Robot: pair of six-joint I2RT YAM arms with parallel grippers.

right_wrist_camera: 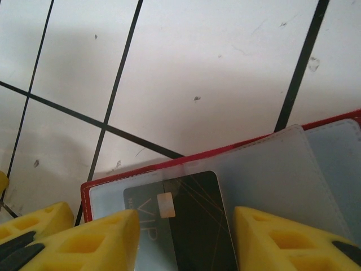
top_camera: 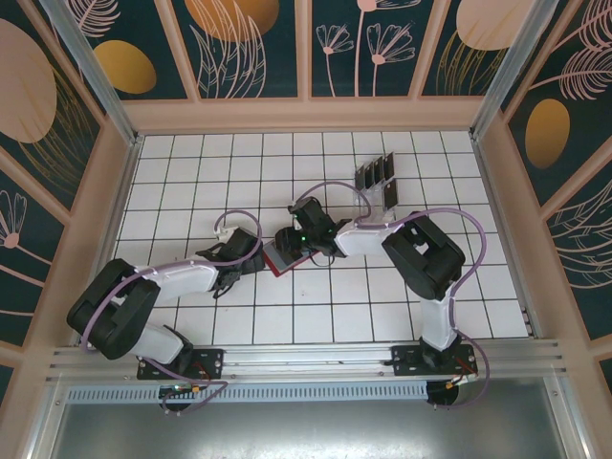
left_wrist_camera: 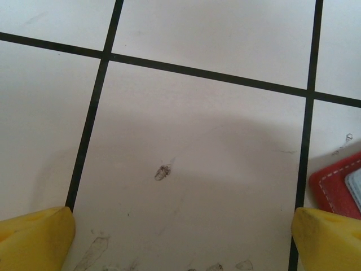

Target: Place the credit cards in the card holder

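The right end effector (right_wrist_camera: pixel 186 240) stands half apart, its yellow fingers (right_wrist_camera: pixel 90 240) either side of a black credit card (right_wrist_camera: pixel 189 220) lying on the open card holder (right_wrist_camera: pixel 265 169). I cannot tell whether the pads press the card. The card's top edge sits at a clear pocket and it bears a pale chip, "VIP" lettering and thin gold lines. The holder is red-edged with grey translucent pockets and lies mid-counter (top_camera: pixel 191 172). The left end effector (left_wrist_camera: pixel 180 240) is spread wide over bare tile, the holder's red corner just beside its right finger. More credit cards (top_camera: pixel 373 175) stand in a clear rack (top_camera: pixel 390 191) further back
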